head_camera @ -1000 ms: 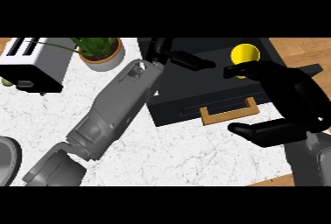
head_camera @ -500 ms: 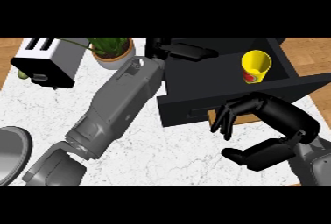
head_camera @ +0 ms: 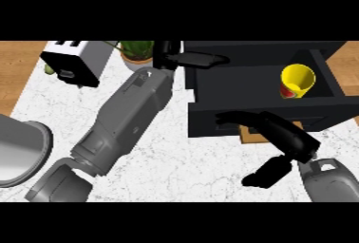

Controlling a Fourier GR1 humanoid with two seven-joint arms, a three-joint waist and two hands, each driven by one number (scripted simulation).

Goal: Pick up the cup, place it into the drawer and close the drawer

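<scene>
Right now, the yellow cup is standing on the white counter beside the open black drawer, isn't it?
Not quite. The head view shows the yellow cup inside the open black drawer, not on the white counter beside it.

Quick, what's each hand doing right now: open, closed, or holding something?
Left hand: open, fingers straight by the drawer's back corner, holding nothing.
Right hand: open, fingers at the drawer front, holding nothing.

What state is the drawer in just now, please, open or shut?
Open. The drawer shows its dark inside, with the yellow cup in it; the right hand is at its front.
</scene>
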